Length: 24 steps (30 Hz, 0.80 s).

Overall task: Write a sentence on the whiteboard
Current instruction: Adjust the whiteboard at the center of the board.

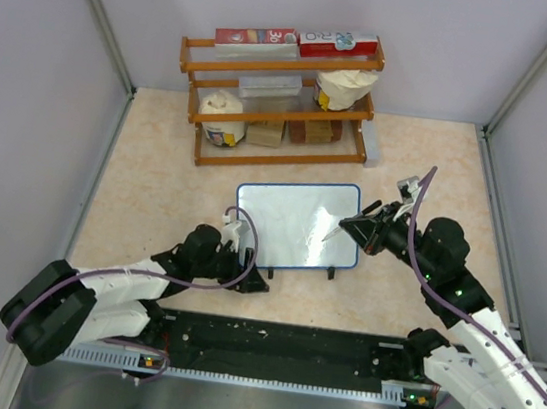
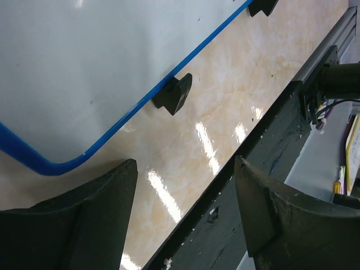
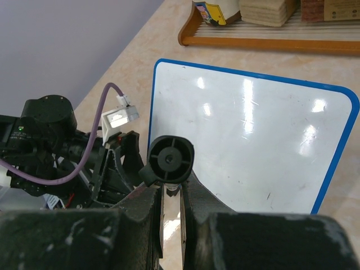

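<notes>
The whiteboard point(image 1: 291, 222), white with a thin blue frame, lies on the table in the middle of the top view. Its face point(image 3: 253, 140) carries glare spots and one tiny dark mark; the sentence does not show on it. My right gripper point(image 1: 359, 226) hovers over the board's right side, shut on a black-capped marker point(image 3: 170, 160) whose tip point(image 1: 329, 238) points down at the board. My left gripper point(image 1: 249, 276) sits low by the board's near left corner point(image 2: 50, 166), open with only bare table between its fingers point(image 2: 112, 214).
A wooden rack point(image 1: 277, 104) with boxes, cups and packets stands at the back. A black foot point(image 2: 174, 93) juts from the board's near edge. The dark mounting rail point(image 1: 274, 351) runs along the front, and grey walls close in both sides.
</notes>
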Motion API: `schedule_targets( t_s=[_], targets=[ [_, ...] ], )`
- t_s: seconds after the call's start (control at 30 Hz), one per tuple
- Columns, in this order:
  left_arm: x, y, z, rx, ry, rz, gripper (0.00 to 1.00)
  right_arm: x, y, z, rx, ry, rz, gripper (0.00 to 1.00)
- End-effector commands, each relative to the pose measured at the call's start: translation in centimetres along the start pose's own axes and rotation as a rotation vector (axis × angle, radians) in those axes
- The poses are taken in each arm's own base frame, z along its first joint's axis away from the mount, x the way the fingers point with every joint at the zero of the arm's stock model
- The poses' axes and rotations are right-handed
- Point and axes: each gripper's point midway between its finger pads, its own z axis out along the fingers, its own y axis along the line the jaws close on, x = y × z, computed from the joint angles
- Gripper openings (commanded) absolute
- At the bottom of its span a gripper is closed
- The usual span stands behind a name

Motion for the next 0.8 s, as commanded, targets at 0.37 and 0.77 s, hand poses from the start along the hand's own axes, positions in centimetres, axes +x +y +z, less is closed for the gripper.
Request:
schedule_targets(
  t_s=[0.37,0.77],
  targets=[
    [-2.8,-2.8,3.3,0.055,-0.026,0.073,0.72,-0.1,0.1,-0.3,0.006,-0.017,-0.014,0.0],
    [-2.1,-3.8,4.3,0.065,0.008,0.096,0.71,0.1,-0.2,-0.3,0.014,-0.01,-0.016,0.0]
  ],
)
